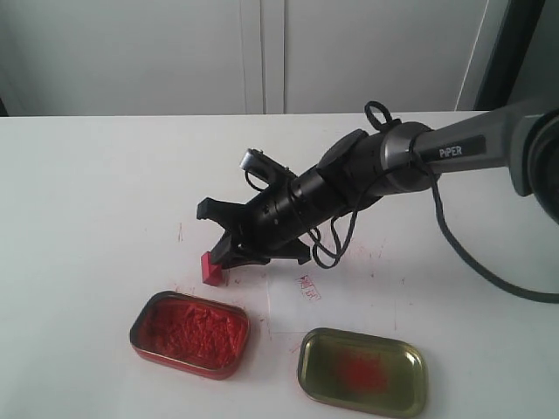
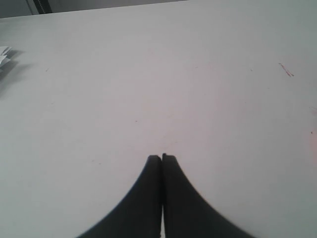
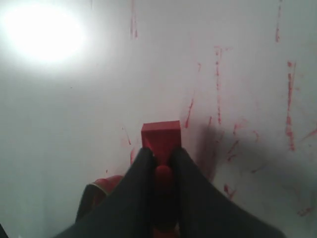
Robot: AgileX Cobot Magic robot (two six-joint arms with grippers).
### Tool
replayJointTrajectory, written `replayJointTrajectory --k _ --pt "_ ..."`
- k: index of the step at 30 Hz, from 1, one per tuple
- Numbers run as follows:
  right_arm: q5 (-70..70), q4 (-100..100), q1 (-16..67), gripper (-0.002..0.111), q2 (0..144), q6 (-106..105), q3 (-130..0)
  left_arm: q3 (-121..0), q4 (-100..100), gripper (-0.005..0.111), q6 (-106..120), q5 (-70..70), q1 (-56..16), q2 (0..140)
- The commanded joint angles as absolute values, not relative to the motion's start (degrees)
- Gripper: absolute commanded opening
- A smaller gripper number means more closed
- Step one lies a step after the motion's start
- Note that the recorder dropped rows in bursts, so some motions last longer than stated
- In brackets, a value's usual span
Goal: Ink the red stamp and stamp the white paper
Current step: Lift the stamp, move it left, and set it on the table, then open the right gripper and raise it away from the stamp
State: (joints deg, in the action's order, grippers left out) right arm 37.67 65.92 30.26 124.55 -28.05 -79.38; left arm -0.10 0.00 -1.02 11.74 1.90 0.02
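Observation:
The red stamp (image 1: 212, 270) is at or just above the tabletop, between the ink tin and the white paper; I cannot tell if it touches. My right gripper (image 1: 225, 253) reaches in from the right and is shut on the stamp's knob. In the right wrist view the square red base (image 3: 161, 133) sticks out past the gripper (image 3: 162, 153), whose fingers press the knob from both sides. The white paper (image 1: 349, 305) lies flat just right of the stamp, with a red print (image 1: 309, 286) near its far left corner. The left gripper (image 2: 162, 157) is shut over bare table, holding nothing.
A rounded tin of lumpy red ink (image 1: 190, 333) sits at the front left, close below the stamp; its rim (image 3: 106, 183) shows in the right wrist view. A gold tin with a red smear (image 1: 362, 371) lies at the front right. Red scratch marks (image 3: 290, 119) streak the tabletop.

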Motion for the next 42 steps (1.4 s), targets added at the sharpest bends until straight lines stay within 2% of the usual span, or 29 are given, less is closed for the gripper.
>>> replayJointTrajectory --k 1,4,21,39,42 --pt "36.52 67.74 30.4 0.0 125.18 -28.47 -79.26 0.0 -0.33 0.0 -1.25 11.6 1.54 0.0" --pt "36.52 67.74 30.4 0.004 125.31 -28.33 -79.26 0.0 -0.33 0.0 -1.25 11.6 1.54 0.0" --pt "33.2 67.11 30.18 0.048 123.84 -26.63 -79.26 0.0 -0.33 0.0 -1.25 11.6 1.54 0.0" --pt "24.61 64.22 30.18 0.048 122.57 -23.11 -79.26 0.0 -0.33 0.0 -1.25 11.6 1.54 0.0" --pt "24.91 62.93 30.18 0.036 121.81 -23.11 -79.26 0.0 -0.33 0.0 -1.25 11.6 1.54 0.0"
